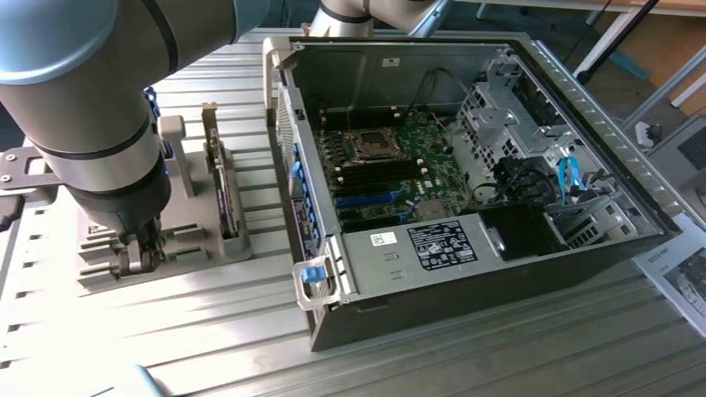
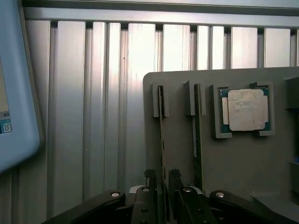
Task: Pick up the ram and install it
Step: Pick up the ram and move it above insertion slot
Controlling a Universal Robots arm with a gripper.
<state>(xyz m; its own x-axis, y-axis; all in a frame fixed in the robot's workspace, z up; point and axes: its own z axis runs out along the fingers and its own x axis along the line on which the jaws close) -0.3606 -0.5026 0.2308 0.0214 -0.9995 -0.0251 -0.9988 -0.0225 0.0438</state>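
On the ribbed metal table (image 1: 221, 331), at the exterior view's left, the gripper (image 2: 162, 181) has its fingers (image 2: 149, 179) straddling (narrowly apart, not pinching) the thin dark ram stick (image 2: 162, 135), which stands edgewise in a grey holder (image 2: 233, 163); rightward, an open black computer case (image 1: 441, 310).

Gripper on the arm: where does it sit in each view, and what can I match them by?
Exterior view: black gripper at the exterior view's left, below the grey arm, over the grey plastic holder block.
Wrist view: gripper open, fingers either side of the thin green ram stick standing on edge.
Shared landmark: the holder block.
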